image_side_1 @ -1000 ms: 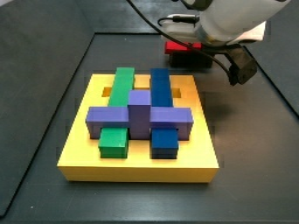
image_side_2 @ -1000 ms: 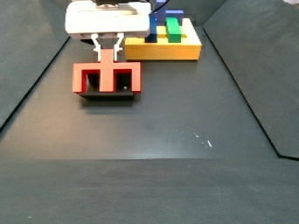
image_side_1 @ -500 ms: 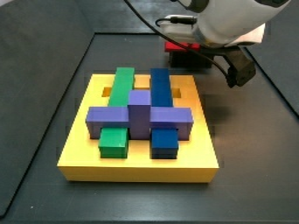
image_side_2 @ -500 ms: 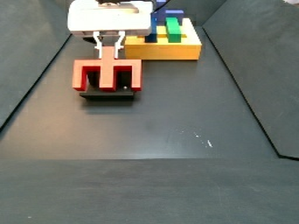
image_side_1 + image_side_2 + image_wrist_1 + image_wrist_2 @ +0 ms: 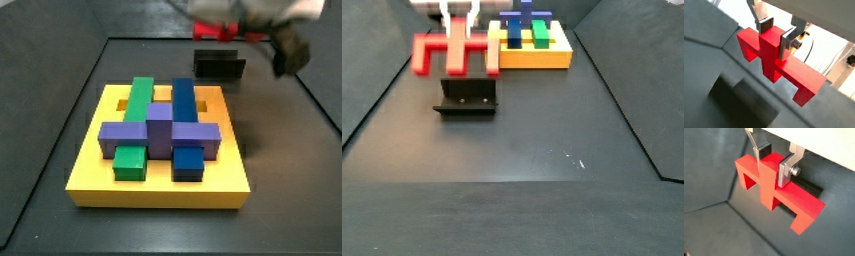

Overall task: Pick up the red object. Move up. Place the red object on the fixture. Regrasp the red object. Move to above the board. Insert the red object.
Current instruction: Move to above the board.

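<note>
The gripper (image 5: 774,162) has its fingers (image 5: 786,168) pinching the top stub of the red object (image 5: 456,52), which hangs clear above the fixture (image 5: 469,96) (legs pointing down), with the board (image 5: 540,55) toward 2 o'clock in that side view.

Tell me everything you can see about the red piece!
The red object is a bright, smooth block that looks like plastic: a crossbar with two legs and a stub in the middle. The tool pinches the stub between its silver fingers. In a side view the piece hangs in the air with its legs pointing down, above the black fixture and not touching it. Nothing else touches it. The yellow board sits behind it.
</note>
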Controlling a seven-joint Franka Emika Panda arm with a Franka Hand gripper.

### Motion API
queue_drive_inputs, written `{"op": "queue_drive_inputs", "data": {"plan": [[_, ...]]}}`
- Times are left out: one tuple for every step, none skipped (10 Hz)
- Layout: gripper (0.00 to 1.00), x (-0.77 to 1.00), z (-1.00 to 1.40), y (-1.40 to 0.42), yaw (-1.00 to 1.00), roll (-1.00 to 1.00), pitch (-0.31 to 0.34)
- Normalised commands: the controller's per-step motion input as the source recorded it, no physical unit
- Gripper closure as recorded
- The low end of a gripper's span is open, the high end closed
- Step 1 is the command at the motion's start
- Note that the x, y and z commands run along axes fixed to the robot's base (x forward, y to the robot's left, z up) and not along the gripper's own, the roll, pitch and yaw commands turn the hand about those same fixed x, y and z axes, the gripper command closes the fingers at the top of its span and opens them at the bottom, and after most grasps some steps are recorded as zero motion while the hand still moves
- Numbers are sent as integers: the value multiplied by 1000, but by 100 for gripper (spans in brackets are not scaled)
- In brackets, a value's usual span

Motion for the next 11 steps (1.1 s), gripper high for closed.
{"op": "queue_drive_inputs", "data": {"plan": [[100,-37,1400,33,-4,-68,43],[100,-21,1400,13,4,-37,69],[100,-21,1400,15,15,-9,60],[100,-13,1400,12,25,6,58],[100,8,482,-11,33,-10,77],[100,22,216,-11,39,-2,78],[100,-1008,265,-1400,34,-1000,101],[100,-1027,264,-1400,33,-1000,93],[100,-1098,277,-1400,45,-1000,71],[100,-1128,252,-1400,53,-1000,69],[100,-1117,248,-1400,59,-1000,62]]}}
